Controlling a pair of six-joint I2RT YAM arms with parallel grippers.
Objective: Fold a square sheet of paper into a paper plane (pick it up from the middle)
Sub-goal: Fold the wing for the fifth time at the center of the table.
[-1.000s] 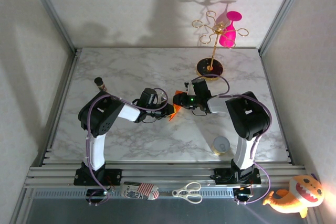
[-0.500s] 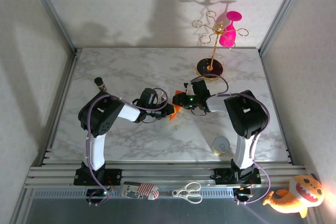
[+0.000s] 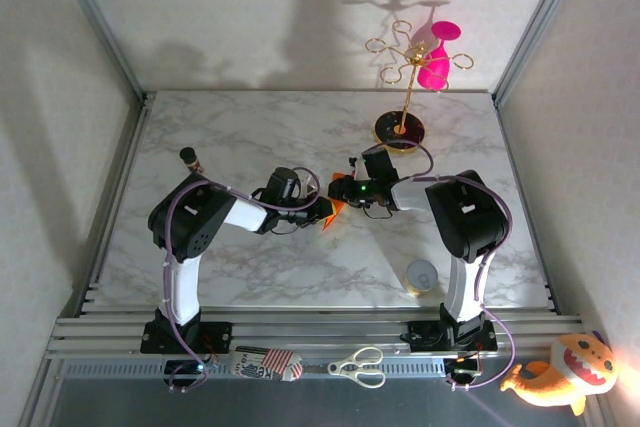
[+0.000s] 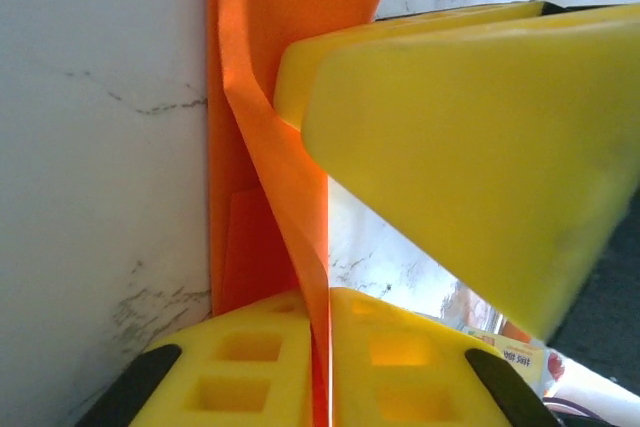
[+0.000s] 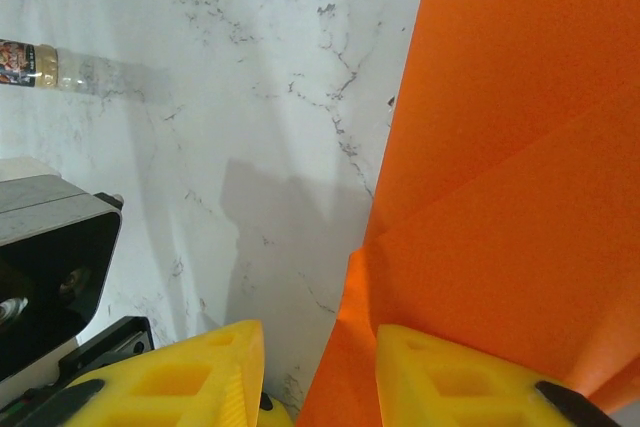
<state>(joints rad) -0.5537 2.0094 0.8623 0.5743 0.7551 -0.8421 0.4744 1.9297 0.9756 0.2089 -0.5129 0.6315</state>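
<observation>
The orange sheet of paper (image 3: pixel 336 209) is partly folded, with creases, and lies at mid table between both grippers. In the left wrist view the paper (image 4: pixel 270 147) stands on edge and my left gripper (image 4: pixel 322 357) is shut on its lower edge, the yellow pads pressed together on it. My right gripper's yellow finger (image 4: pixel 470 137) looms close on the right. In the right wrist view my right gripper (image 5: pixel 320 377) is open, its right finger (image 5: pixel 460 382) resting over the folded paper (image 5: pixel 500 167) and the paper's left edge lying in the gap. From above, the left gripper (image 3: pixel 322 212) and right gripper (image 3: pixel 345 192) almost touch.
A gold stand on a black round base (image 3: pixel 400 130) holds a pink glass (image 3: pixel 437 55) at the back right. A small bottle (image 3: pixel 190 159) lies at the left, a tin can (image 3: pixel 421 275) at the front right. Scissors (image 3: pixel 358 367) and an orange plush toy (image 3: pixel 560 373) lie off the table's front.
The right arm's wrist has edged slightly down. The left gripper keeps its hold on the paper.
</observation>
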